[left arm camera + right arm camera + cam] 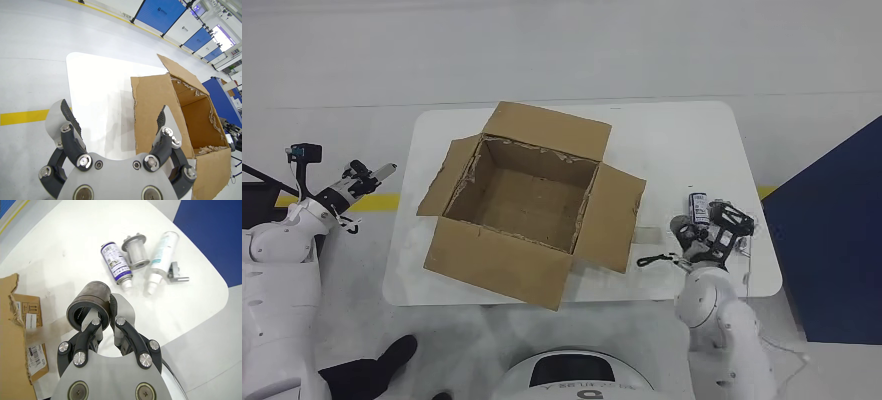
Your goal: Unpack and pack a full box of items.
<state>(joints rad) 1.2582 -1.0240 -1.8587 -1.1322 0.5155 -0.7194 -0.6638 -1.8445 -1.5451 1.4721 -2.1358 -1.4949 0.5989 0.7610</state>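
Lower centre: right gripper fingers pinch metal sleeve through its bore, likely for purchase; left gripper fingers hang released.

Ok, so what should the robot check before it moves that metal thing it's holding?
1. Grip of the right hand on the metal cylinder: ok, one finger inside it, one outside.
2. The metal cylinder lifted off the table: ok, held above it.
3. Flaps of the box open: ok, all four folded out.
4. Room inside the box: ok, its brown floor shows from above.
5. The left hand out of the way: ok, open, off to the table's side.
6. The spray can and tube apart from the right hand: ok, both lie farther along the table.
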